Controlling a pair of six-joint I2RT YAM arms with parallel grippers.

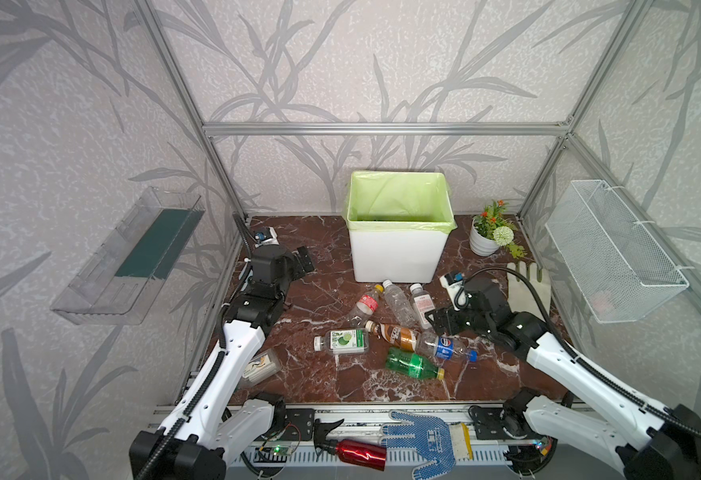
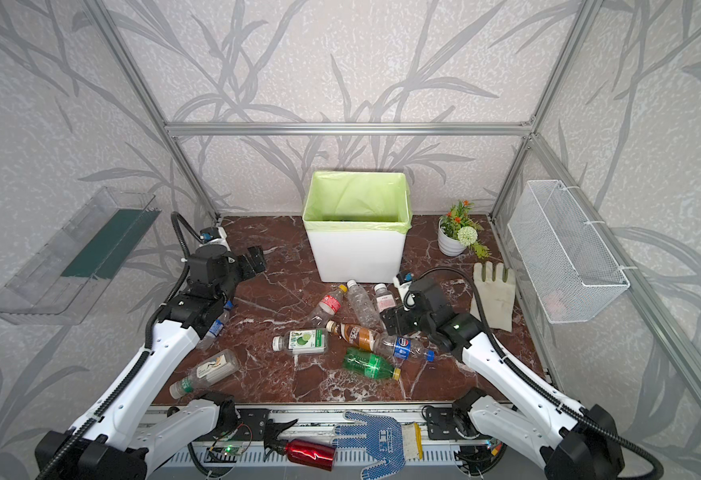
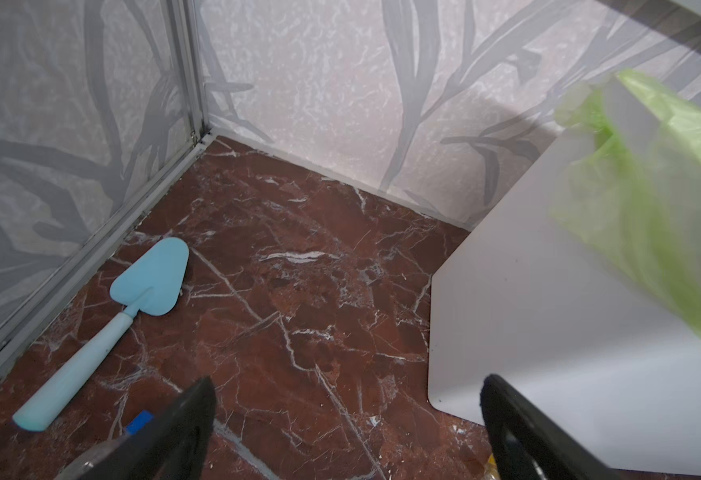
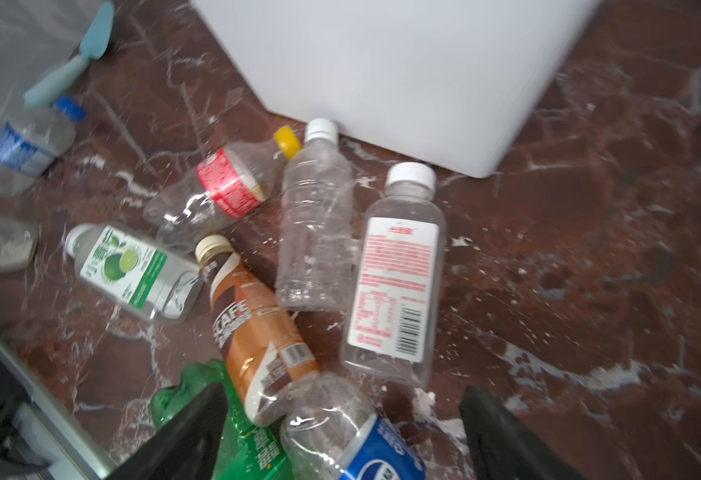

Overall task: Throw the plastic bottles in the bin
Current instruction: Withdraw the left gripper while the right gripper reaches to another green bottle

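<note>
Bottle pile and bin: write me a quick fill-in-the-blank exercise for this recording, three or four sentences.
1. The bin is lined with a light-____ bag.
2. The green bottle has a ____ cap.
3. In both top views the potted plant stands to the ____ of the bin.
4. The metal spray bottle with the black trigger is shiny ____.
Missing words: green; yellow; right; red.

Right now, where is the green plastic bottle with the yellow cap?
The green plastic bottle lies on its side, centre-front in both top views, nearest the blue-labelled clear bottle.
</note>
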